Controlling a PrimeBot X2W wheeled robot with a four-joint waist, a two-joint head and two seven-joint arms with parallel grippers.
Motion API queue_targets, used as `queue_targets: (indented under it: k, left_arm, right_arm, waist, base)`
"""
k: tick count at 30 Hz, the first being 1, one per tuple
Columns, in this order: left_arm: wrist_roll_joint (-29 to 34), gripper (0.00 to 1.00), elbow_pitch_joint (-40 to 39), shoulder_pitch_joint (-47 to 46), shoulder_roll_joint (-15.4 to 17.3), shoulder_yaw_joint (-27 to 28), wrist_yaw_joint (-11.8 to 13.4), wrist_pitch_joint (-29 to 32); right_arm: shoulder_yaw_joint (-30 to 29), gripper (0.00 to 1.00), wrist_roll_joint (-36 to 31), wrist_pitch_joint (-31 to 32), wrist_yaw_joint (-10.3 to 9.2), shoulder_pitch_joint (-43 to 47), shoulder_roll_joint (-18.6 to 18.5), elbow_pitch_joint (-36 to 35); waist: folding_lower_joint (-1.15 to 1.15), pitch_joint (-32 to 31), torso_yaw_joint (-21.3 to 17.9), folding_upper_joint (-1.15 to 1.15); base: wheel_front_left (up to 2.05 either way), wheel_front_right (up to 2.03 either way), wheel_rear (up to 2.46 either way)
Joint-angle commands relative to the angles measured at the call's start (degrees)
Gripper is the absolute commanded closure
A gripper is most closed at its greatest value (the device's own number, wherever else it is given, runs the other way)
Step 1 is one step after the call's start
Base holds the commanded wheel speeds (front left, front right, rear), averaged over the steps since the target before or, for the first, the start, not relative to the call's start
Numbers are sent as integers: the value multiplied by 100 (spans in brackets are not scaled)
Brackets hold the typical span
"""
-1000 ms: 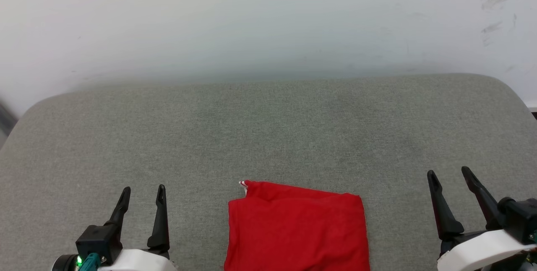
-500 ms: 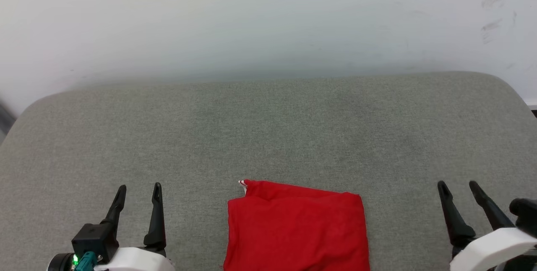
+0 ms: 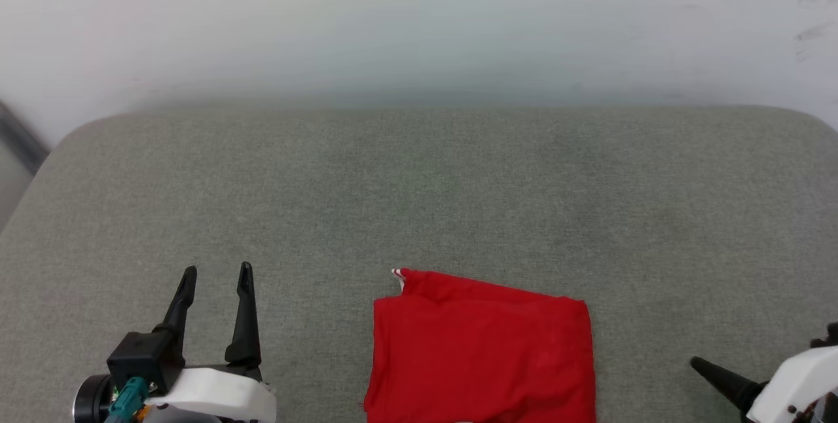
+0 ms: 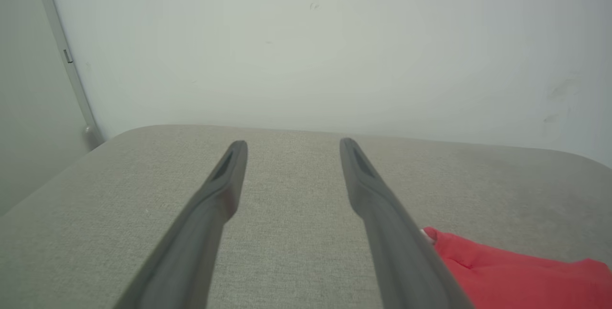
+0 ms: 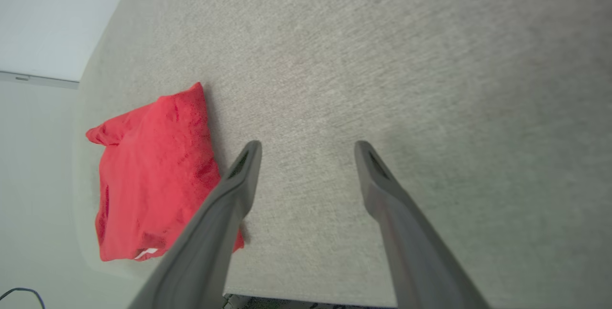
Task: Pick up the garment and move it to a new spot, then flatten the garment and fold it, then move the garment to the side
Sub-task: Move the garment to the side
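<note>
We see the folded bright red soft garment (image 3: 481, 351) lying flat on the grey fabric surface (image 3: 419, 200). Left gripper (image 3: 217, 270) and right gripper (image 5: 308, 145) are both spread wide, empty, not touching it.

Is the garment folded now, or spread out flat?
Folded. The garment lies as a compact red rectangle on the grey surface, layered edges along its far side, striped trim peeking at one corner.

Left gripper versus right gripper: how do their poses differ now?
The left gripper with long dark fingers points forward, level over the grey fabric surface; the right gripper tilts down at that surface. The left gripper stands left of the folded bright red garment, the right gripper right of it. Both are open, empty, clear of it.
</note>
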Motion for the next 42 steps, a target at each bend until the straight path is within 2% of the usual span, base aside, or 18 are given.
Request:
queue_targets:
  k: [1,4,13,14,15,20,25,28,32,34,38,42]
  left_arm:
    - [34,0,7,-147,-26,26,-46,-25]
    - [73,0,79,-320,-127,15,-134,-25]
    - [223,0,369,-671,-339,48,-321,-26]
    - [233,0,398,-703,-361,47,-350,-25]
    - [282,0,482,-727,-416,82,-400,-25]
    - [336,0,577,-597,-520,163,-473,-25]
    - [406,0,550,-447,-569,275,-541,-25]
    - [437,0,481,-340,-594,362,-571,-20]
    - [511,0,391,-335,-626,435,-634,-19]
    - [538,0,363,-377,-642,435,-662,-20]
    - [587,0,273,-511,-722,453,-729,-19]
    - [697,0,195,-796,-718,479,-806,-18]
  right_arm:
    - [-2,0,230,156,-2,-169,144,83]
    - [235,0,765,435,-2,-368,313,352]
    - [1258,0,1676,161,-3,-671,359,1083]
    - [1349,10,1704,104,-4,-712,361,1122]
    - [1585,100,1713,-24,-4,-730,270,1150]
    - [1952,100,1672,-218,-2,-715,-19,951]
    - [2475,100,1140,-485,-2,-767,-476,714]
    - [2860,100,490,-672,-2,-898,-850,623]
    - [3104,100,-126,-744,-2,-1070,-1172,705]
    - [3117,100,-239,-755,-3,-1134,-1259,726]
    - [3187,100,-595,-894,-2,-1487,-1514,856]
    - [3107,100,-827,-1154,-2,-1905,-1701,1026]
  waist:
    - [0,154,120,0]
    - [0,388,304,0]
    - [0,642,620,0]
    - [0,652,651,0]
    - [0,638,690,0]
    - [0,467,645,0]
    - [0,273,375,0]
    - [0,211,77,0]
    - [0,224,-394,0]
    - [0,252,-509,0]
    - [0,462,-1023,0]
    - [0,947,-1418,0]
  base:
    - [0,0,0]
    - [0,0,0]
    - [0,0,0]
    - [0,0,0]
    - [0,0,0]
    - [0,0,0]
    - [0,0,0]
    - [0,0,0]
    - [0,0,0]
    - [0,0,0]
    - [0,0,0]
    - [0,0,0]
